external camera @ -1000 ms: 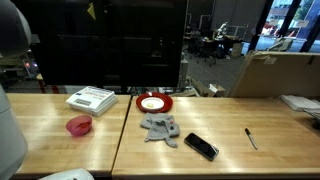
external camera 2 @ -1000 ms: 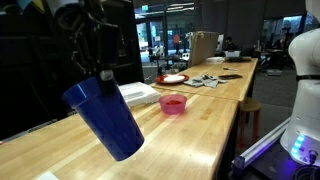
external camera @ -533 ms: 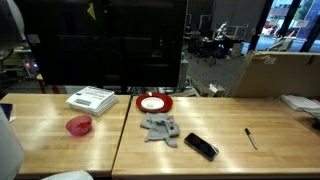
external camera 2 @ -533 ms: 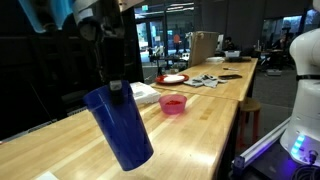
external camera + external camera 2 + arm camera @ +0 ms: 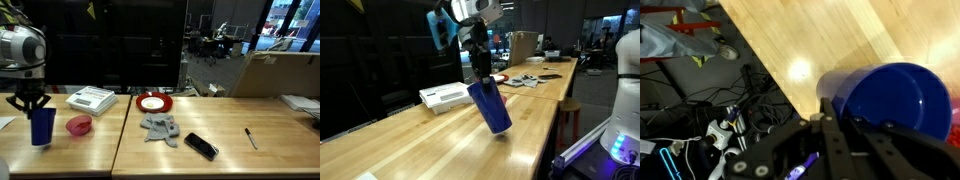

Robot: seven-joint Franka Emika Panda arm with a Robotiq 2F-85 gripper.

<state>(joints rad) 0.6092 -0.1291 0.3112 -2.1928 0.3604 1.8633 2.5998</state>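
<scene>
The robot arm's fingers (image 5: 830,145) are clamping together on the rim of a blue cup (image 5: 490,106). The thin wall is seemingly pinched between them, probably because the cup's body is too wide to span. That one-sided hold is leaving the cup hanging tilted in an exterior view, with its base low over the wooden counter (image 5: 440,140). The base is not touching the wood. In an exterior view the cup (image 5: 41,126) is sitting at the left of the frame, just beside a red bowl (image 5: 79,125). A white box (image 5: 92,99) is lying behind the bowl. A red plate (image 5: 154,102), grey cloth (image 5: 160,128), black phone (image 5: 200,146) and pen (image 5: 251,138) are lying toward the middle and right, well apart from the cup. In the wrist view the cup's mouth is filling the right side.
</scene>
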